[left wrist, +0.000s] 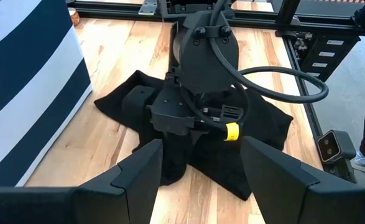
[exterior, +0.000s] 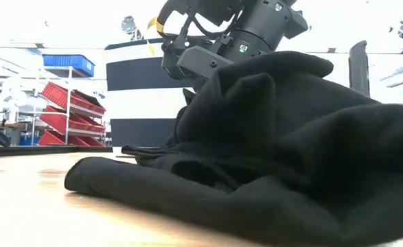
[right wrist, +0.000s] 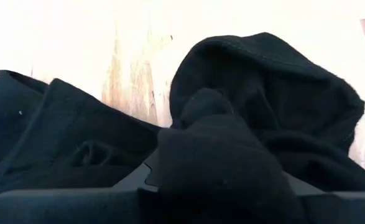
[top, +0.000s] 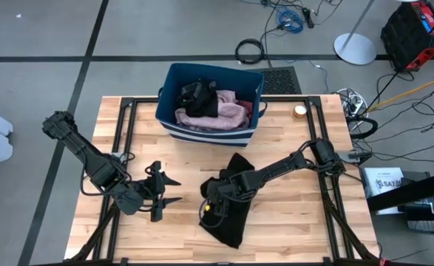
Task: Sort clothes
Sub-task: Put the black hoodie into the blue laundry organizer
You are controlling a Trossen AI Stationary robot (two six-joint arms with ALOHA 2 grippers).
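A black garment [top: 235, 203] lies crumpled on the wooden table, right of centre; it also fills the low view [exterior: 270, 151]. My right gripper [top: 211, 199] is down on the garment's left part and closing on a bunch of it. My left gripper [top: 165, 193] is open and empty well above the table left of the garment, its fingers pointing toward it [left wrist: 201, 180]. The dark blue bin with white stripes [top: 178, 80] at the far middle holds pale pink [top: 228, 111] and black [top: 198, 94] clothes. My right gripper has a bunched fold of the black garment [right wrist: 216, 124] between its two fingers; the cloth covers the fingertips, so the number of layers cannot be told. The fingers come slanting down from the table's right. The rest of the garment [exterior: 187, 178] lies slack on the table.
The bin's striped wall [left wrist: 27, 93] stands close beyond my left gripper. A small round roll [top: 299, 111] lies at the far right of the table. Black frame rails [top: 128, 140] run along the table's left and right sides. Bare wood shows at the near left.
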